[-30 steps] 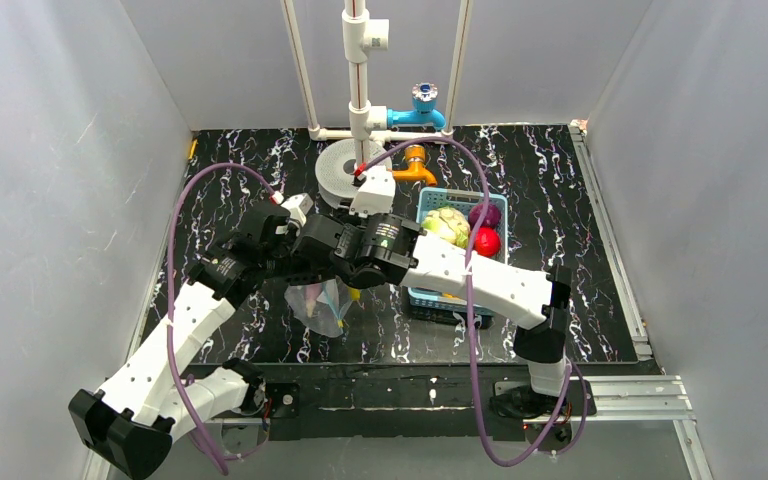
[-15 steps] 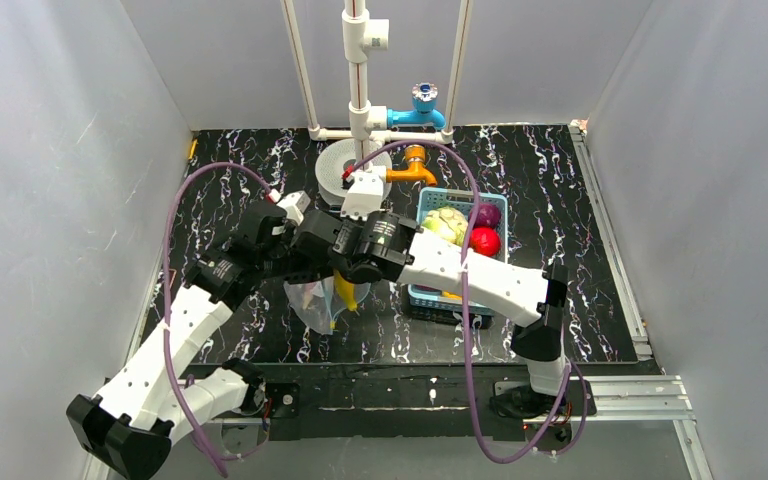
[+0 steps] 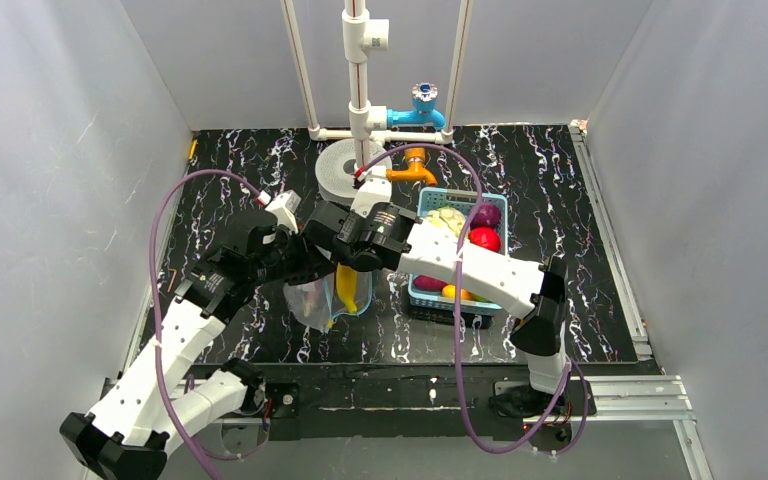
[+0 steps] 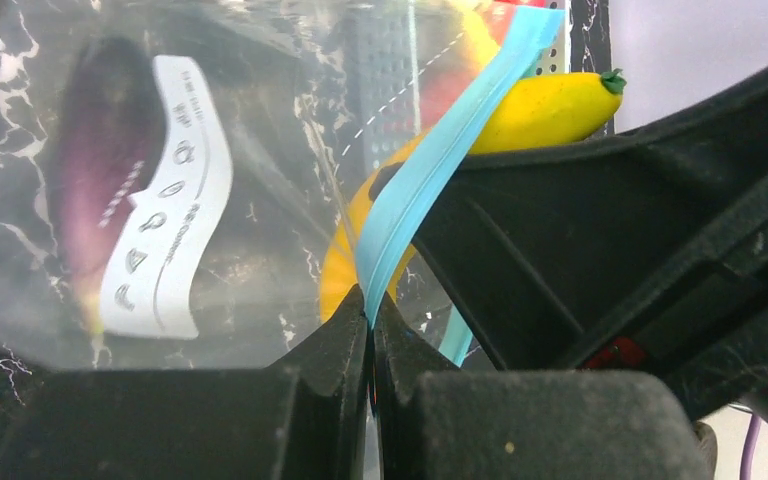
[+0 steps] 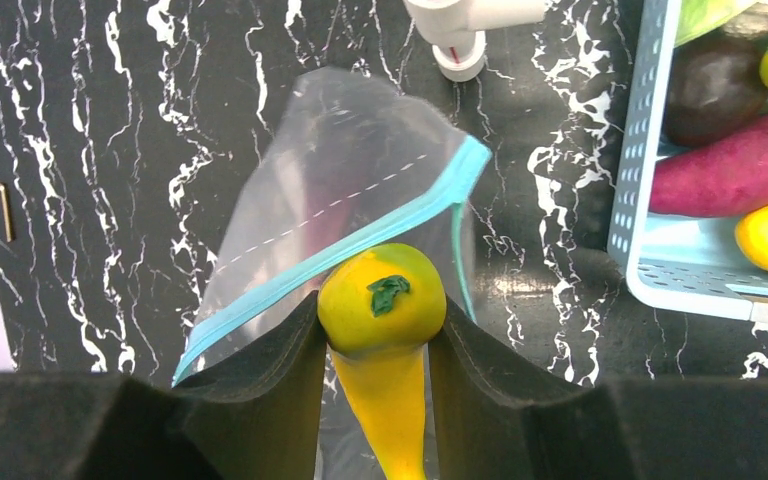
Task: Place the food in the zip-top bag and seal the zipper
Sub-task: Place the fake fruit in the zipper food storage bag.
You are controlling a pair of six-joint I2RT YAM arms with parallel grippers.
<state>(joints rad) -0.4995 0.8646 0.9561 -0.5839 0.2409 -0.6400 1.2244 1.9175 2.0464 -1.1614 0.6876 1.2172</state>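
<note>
1. Black, white-veined tabletop (image 3: 560, 200) was seen beneath both arms, and the zip-top bag (image 5: 350, 150) was found on it, near the light-blue basket (image 5: 640, 150).
2. The blue zipper (image 4: 430, 170) was pinched by the left tool (image 4: 371, 310), whose jaws were pressed together on the strip, so that the mouth was lifted and parted.
3. The yellow banana (image 5: 384, 420) was clamped in the right tool (image 5: 378, 335), stem end uppermost and tip pointed down through the mouth. It lay just against the strip. How far it had passed inside could not be told.
4. Insertion of the banana was judged to be the step in hand. It would be done well if the fruit were lowered tip first behind the strip rather than onto it, and released only once most of it was below the lip.
5. A purple piece (image 4: 100, 180), probably the eggplant, was made out through the film beside the white label (image 4: 175, 190).
</note>
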